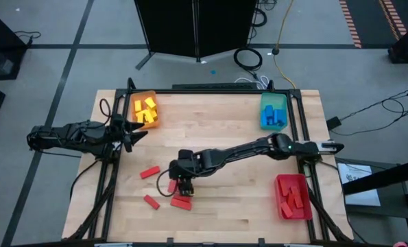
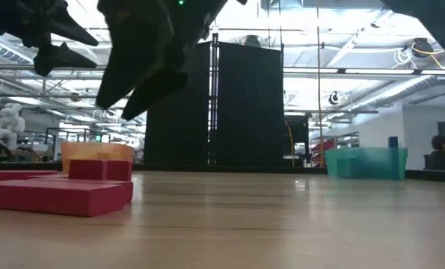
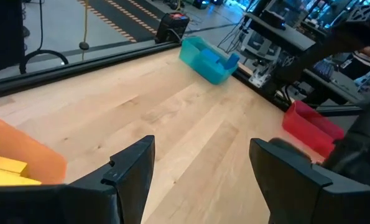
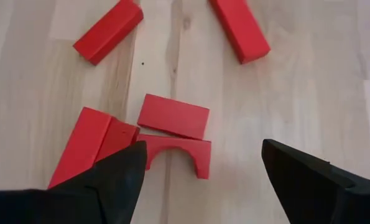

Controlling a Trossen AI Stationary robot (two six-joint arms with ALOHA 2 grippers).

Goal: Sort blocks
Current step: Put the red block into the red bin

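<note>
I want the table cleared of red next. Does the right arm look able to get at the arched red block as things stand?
Probably yes. The right gripper hangs open just above the arched red block, nothing covering it. But a flat red block and another red block crowd it closely, so a finger might bump them.

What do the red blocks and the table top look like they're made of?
Red blocks: probably painted wood or plastic, with a matte, even red and crisp edges; I can't tell which. Table top: pale wood in joined planks, with visible grain and seams and a slight sheen.

Red blocks [image 4: 172, 116] crowd beneath right gripper [image 4: 200, 163].
</note>
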